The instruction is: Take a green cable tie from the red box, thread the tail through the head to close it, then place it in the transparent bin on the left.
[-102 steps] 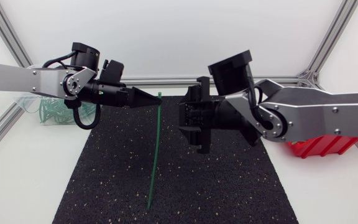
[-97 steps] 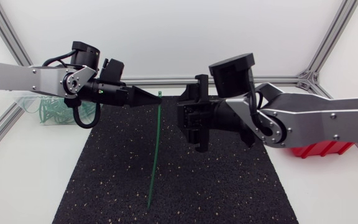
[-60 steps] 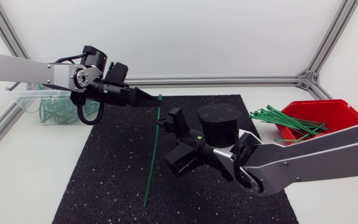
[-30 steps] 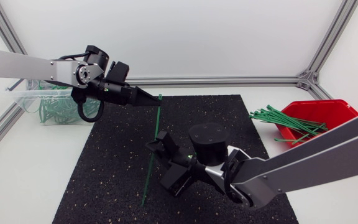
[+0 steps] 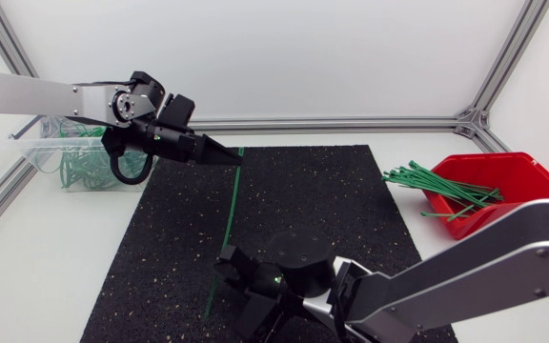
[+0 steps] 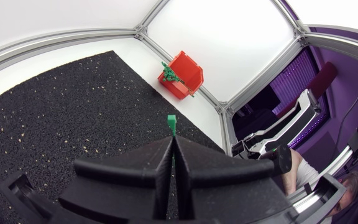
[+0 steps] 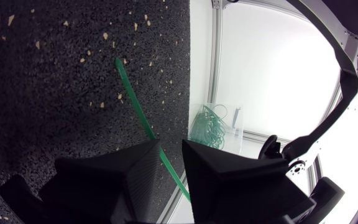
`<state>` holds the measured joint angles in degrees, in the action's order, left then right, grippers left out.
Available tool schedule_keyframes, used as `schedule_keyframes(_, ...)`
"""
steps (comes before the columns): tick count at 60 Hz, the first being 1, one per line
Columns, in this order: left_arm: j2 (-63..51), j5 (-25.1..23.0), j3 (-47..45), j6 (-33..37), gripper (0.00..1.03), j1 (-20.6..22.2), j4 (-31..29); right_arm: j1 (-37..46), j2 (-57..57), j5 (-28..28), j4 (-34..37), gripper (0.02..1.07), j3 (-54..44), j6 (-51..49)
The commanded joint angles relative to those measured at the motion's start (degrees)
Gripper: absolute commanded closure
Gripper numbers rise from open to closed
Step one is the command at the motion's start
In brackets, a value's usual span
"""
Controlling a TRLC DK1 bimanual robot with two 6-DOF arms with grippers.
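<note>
Head view: black mat [image 5: 351, 191] at centre. Red box [image 5: 527, 176] at 2 o'clock off the mat, loose green ties [image 5: 432, 181] spilling over its near rim. Clear bin [image 5: 36, 157] at 10 o'clock, looped ties inside.

Left gripper [image 5: 229, 155] over the mat's 11 o'clock edge, fingers pinched tight on the tie [image 5: 227, 224] just under its head. Tie hangs from there toward 6 o'clock, nearly straight.

Left wrist view: jaws closed flat, left gripper [image 6: 173, 142], only the tie's head [image 6: 171, 122] poking out ahead; box [image 6: 188, 71] far beyond.

Right gripper [image 5: 232, 291] low at the mat's 7 o'clock, on the tie's tail. Right wrist view: right gripper [image 7: 171, 152] jaws parted, tie [image 7: 135, 102] passing through the gap without being clamped; bin [image 7: 213, 127] ahead.
</note>
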<state>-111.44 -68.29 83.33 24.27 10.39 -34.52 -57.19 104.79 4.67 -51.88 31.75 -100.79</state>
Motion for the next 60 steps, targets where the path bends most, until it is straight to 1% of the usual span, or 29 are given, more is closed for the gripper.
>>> schedule_keyframes(1, -1.4, 0.1, 1.4, 1.9, 1.0, -0.5, -0.9, -0.2, 1.0, -0.2, -0.7, 0.77, -1.4, -1.4)
schedule_keyframes(2, -1.4, 0.1, 1.4, 1.9, 1.0, -0.5, -0.9, -0.1, 0.9, -0.2, -0.6, 0.77, -1.6, -1.4)
schedule_keyframes(8, -1.6, 0.2, 1.4, 2.1, 1.0, -0.8, -0.9, 0.2, 0.8, -0.5, -0.5, 0.54, -2.4, -1.4)
schedule_keyframes(11, -1.7, 0.2, 1.5, 2.1, 1.0, -0.7, -0.9, 0.2, 1.1, -0.6, -0.5, 0.48, -2.4, -1.3)
schedule_keyframes(22, -1.8, 0.2, 1.7, 2.1, 1.0, 0.0, -1.1, 0.5, 3.3, -0.6, -0.7, 0.47, -0.5, -1.2)
schedule_keyframes(31, -1.8, 0.2, 1.7, 2.2, 1.0, 0.0, -1.2, -0.4, 4.6, -0.5, -1.4, 0.48, 0.2, -1.0)
schedule_keyframes(32, -1.8, 0.3, 1.7, 2.1, 1.0, 0.0, -1.2, -0.5, 4.6, -0.5, -1.4, 0.49, 0.2, -1.0)
schedule_keyframes(33, -1.8, 0.3, 1.7, 2.2, 1.0, -0.1, -1.2, -0.7, 4.7, -0.5, -1.4, 0.53, 0.2, -1.0)
schedule_keyframes(35, -1.9, 0.3, 1.7, 2.2, 1.0, -0.1, -1.2, -1.0, 4.8, -0.4, -1.6, 0.57, 0.1, -0.9)
schedule_keyframes(42, -2.2, 0.2, 2.0, 2.2, 1.0, 0.0, -1.2, -2.2, 5.4, -0.3, -3.0, 0.65, -0.4, -0.6)
schedule_keyframes(53, -2.4, 0.3, 2.3, 2.2, 1.0, 0.2, -1.3, -3.5, 6.3, 0.0, -4.5, 0.66, -0.2, 0.7)
schedule_keyframes(56, -2.5, 0.3, 2.3, 2.2, 1.0, 0.2, -1.3, -3.8, 6.7, 0.1, -4.5, 0.74, -0.2, 0.8)
schedule_keyframes(60, -2.5, 0.2, 2.3, 2.2, 1.0, 0.2, -1.3, -4.1, 6.8, 0.0, -4.5, 0.8, -0.1, 0.9)
